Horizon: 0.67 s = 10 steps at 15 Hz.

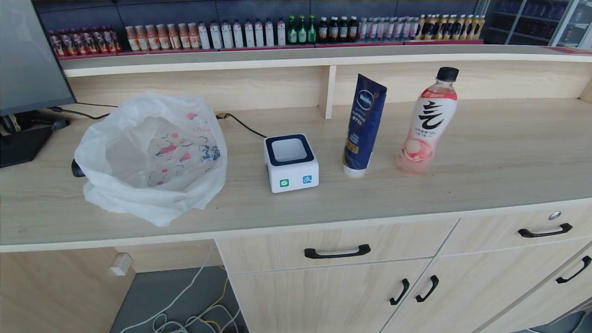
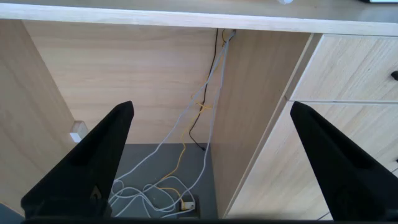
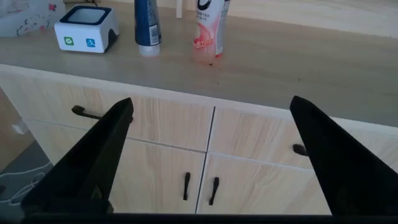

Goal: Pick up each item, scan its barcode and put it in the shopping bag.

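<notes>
Monitor (image 1: 27, 55) at far left of counter (image 1: 508, 152); bottle row (image 1: 277, 32) behind; cables (image 2: 155, 188) on floor underneath.

On the counter (image 1: 499, 157) a row is formed; the shopping bag (image 1: 150, 157) is set at the left; the scanner (image 1: 291, 162) is placed just right of it; the tube (image 1: 364, 125) is stood upright right of the scanner; the bottle (image 1: 428, 122) is stood near the tube's right, apart from it.

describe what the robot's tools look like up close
The left tool and right tool look alike. Each has two matte black fingers, broad at the base and tapering to a blunt wedge tip, with plain, unmarked surfaces.
</notes>
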Available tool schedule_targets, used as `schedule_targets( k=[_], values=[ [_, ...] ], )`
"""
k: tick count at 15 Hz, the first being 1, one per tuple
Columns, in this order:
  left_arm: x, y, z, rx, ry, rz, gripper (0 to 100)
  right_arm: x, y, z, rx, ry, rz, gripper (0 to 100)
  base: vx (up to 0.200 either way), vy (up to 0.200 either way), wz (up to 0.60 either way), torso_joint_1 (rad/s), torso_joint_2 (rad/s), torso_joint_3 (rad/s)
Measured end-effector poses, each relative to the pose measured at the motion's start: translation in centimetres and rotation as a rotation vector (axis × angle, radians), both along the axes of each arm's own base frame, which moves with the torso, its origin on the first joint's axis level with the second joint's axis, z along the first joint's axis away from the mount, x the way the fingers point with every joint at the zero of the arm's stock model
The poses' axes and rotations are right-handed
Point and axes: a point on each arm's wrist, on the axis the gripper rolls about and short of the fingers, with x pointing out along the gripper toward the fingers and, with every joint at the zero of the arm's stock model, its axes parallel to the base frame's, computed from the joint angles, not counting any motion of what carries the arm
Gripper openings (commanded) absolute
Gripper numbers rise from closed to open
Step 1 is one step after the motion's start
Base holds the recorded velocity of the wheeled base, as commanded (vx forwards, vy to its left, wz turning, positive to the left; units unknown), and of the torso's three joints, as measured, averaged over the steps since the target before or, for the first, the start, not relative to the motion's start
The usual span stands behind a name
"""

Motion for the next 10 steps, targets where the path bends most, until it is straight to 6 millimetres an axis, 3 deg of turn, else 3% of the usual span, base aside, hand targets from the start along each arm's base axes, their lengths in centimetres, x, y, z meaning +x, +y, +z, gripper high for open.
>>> schedule_targets(
  k=[7, 10],
  values=[
    [0.0, 0.0, 0.0, 0.0, 0.0, -0.001, 100, 8.6, 1.1, 4.5, -0.047, -0.139, 0.067, 100, 0.0, 0.0, 0.0, 0.0, 0.0, 0.0],
    [0.0, 0.0, 0.0, 0.0, 0.0, 0.0, 100, 11.7, 2.0, 4.2, -0.054, -0.108, 0.093, 100, 0.0, 0.0, 0.0, 0.0, 0.0, 0.0]
  ],
)
